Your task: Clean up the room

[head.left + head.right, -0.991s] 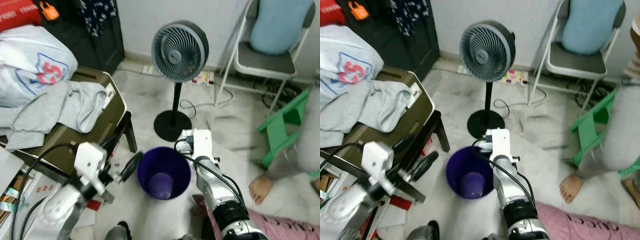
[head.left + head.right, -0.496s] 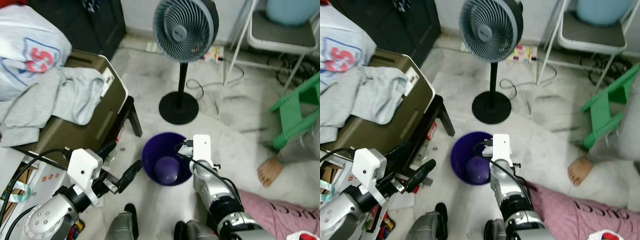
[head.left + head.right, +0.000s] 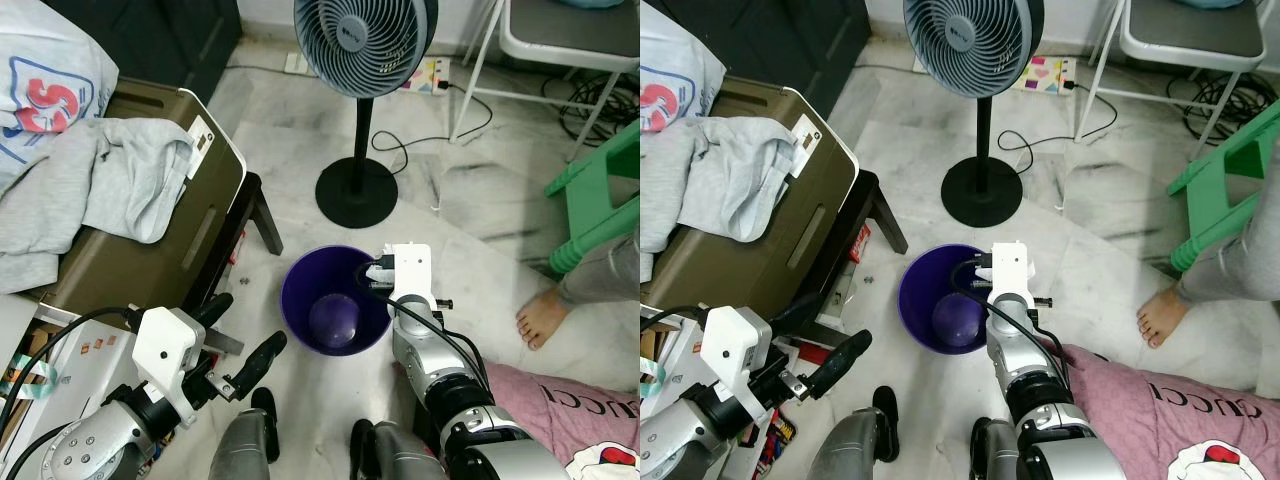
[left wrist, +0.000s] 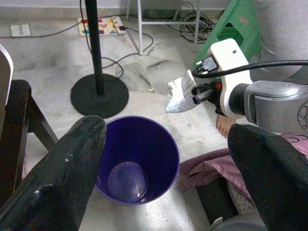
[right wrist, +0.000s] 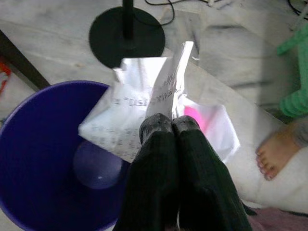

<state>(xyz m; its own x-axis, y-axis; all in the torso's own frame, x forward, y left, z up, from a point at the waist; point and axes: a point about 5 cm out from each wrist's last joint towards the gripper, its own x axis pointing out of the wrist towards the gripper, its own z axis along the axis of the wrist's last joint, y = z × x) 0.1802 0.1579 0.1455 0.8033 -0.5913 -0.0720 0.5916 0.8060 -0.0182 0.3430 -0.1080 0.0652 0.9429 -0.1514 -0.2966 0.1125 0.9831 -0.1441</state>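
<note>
**Crumpled paper held by the purple bin**

Black fingers of the right gripper [image 5: 169,126] are pressed together on a crumpled sheet of paper [image 5: 139,91], white with lines of small printed text too blurred to read. In the left wrist view the same paper [image 4: 181,92] juts from the fingertips beyond the far rim of the purple bin [image 4: 136,159]. The bin stands upright on the pale marble floor [image 3: 470,200] and its round bottom is bare.

From the head camera, the right wrist's white housing sits at the bin's right rim. The left gripper [image 3: 240,335] hangs lower left of the bin, apart from it, its two fingers spread wide with nothing between them.

Just behind the bin stands a pedestal fan [image 3: 365,40] on a black round base; a small badge marks the hub of its grille (the lettering is too small to read). A cable runs from it to a power strip [image 3: 432,75] with a colourful pattern, lying by the wall. To the robot's left is an olive-brown suitcase [image 3: 175,240] with a white tag at its corner, a grey garment [image 3: 95,195] draped over it, and beside that a white bag [image 3: 45,90] printed with large red characters outlined in blue. On the right are a green stool [image 3: 600,195], a person's bare foot [image 3: 540,325] and pink cloth [image 3: 560,395] on the floor with dark lettering, "UCCI" being legible.
</note>
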